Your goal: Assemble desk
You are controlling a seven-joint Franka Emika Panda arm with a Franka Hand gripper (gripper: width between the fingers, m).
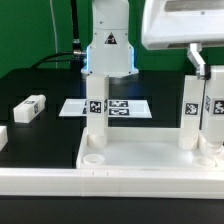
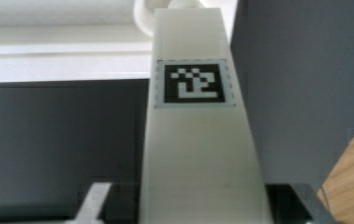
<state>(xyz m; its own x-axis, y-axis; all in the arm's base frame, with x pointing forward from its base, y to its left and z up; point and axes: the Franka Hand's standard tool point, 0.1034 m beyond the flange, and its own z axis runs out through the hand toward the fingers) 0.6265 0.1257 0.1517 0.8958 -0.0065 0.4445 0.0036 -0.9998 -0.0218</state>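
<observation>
Our tool [image 1: 210,68] grips an upright leg block [image 1: 213,112], which it holds in the air by the desk top's right end.

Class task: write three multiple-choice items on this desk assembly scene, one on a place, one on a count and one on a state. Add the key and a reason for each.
1. Where is the loose leg?
A) lying on the black table, at the exterior view's left
B) held in the air
C) stacked on another leg

2. How many legs stand upright on the desk top?
A) one
B) two
C) four

3. What is the gripper doing?
A) hanging open over bare table
B) closed on an upright leg
C) holding the loose leg

Key:
1 A: it lies on its side, apart from the desk top.
2 B: one left leg stands there, and a second right leg stands beside the held one.
3 B: the wrist view shows a tagged leg between its fingers.
</observation>
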